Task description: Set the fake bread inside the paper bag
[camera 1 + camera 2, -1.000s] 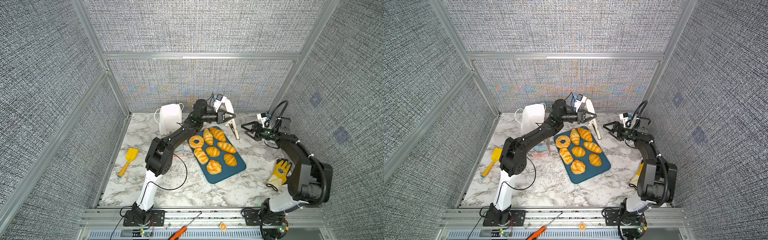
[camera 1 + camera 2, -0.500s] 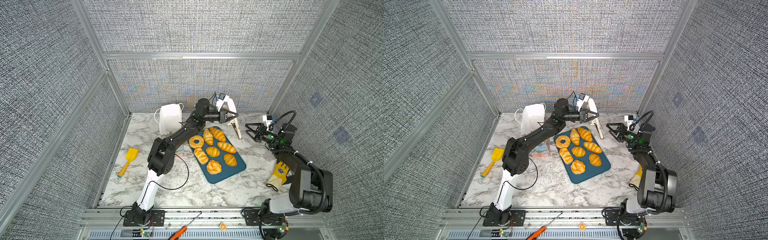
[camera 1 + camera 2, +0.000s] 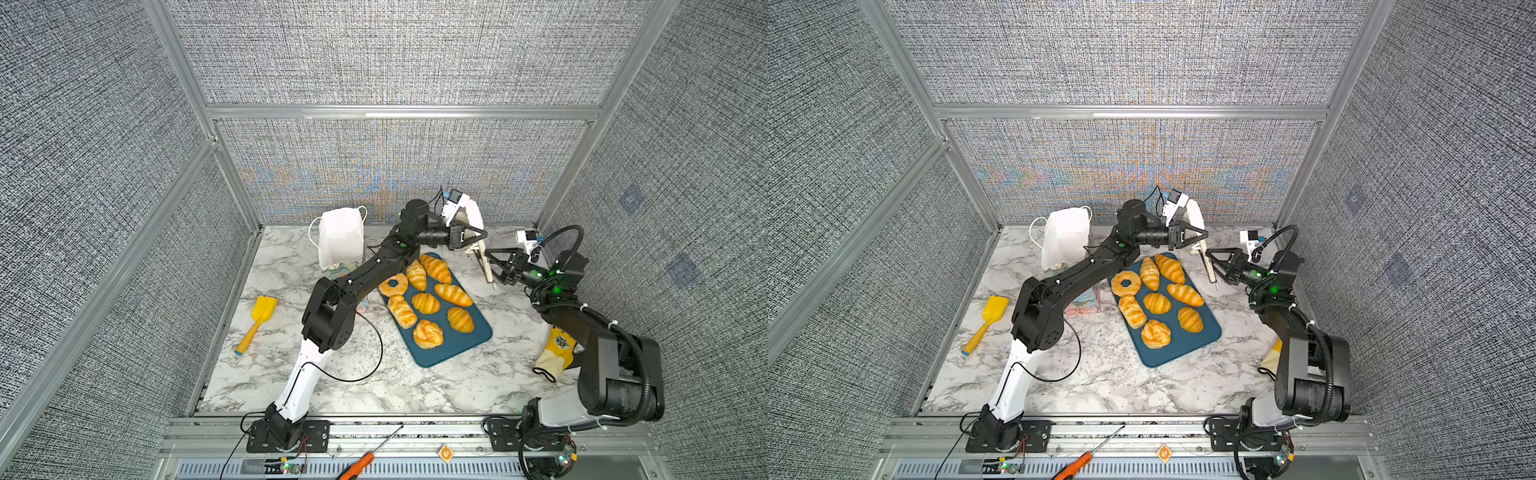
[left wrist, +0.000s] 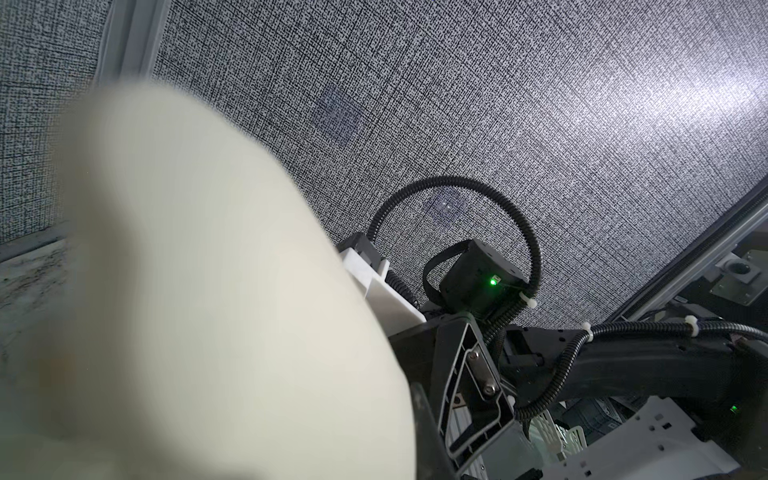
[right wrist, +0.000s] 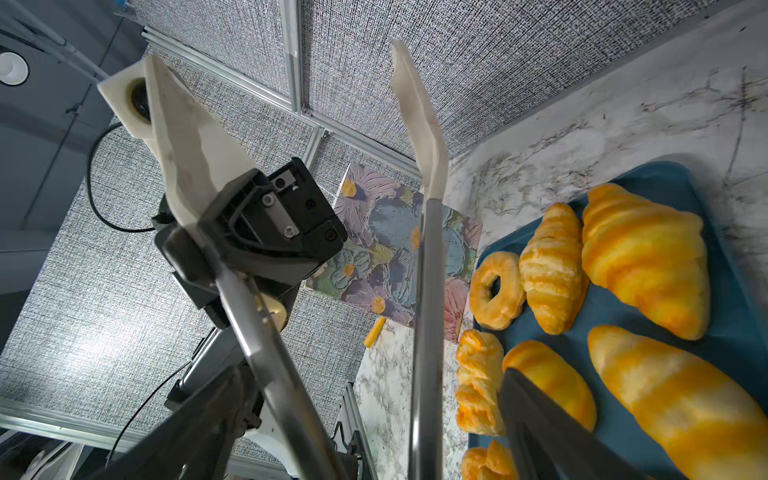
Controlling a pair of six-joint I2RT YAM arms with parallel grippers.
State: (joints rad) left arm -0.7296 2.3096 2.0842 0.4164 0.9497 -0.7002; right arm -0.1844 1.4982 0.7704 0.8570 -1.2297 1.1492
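The fake bread (image 3: 426,301) is several glossy golden pastries lying on a blue tray (image 3: 457,349), also seen in the right wrist view as bread (image 5: 640,257). The paper bag (image 3: 340,237) stands at the back left, white from above; its floral side (image 5: 399,245) faces the right wrist camera. My left gripper (image 3: 478,239) is shut on one white-tipped arm of metal tongs (image 3: 482,259) behind the tray. My right gripper (image 3: 492,266) is open, with both tong arms (image 5: 428,332) running between its fingers. A blurred cream tong tip (image 4: 208,311) fills much of the left wrist view.
A yellow toy shovel (image 3: 255,320) lies at the left. A yellow glove (image 3: 555,353) lies by the right arm's base. An orange screwdriver (image 3: 365,457) rests on the front rail. A pastel thing (image 3: 1084,299) is partly hidden under the left arm. Walls close in on three sides.
The left gripper has carried the tongs slightly to the right. The right arm has drawn its elbow back, and its open gripper now stands round the tongs' lower end.
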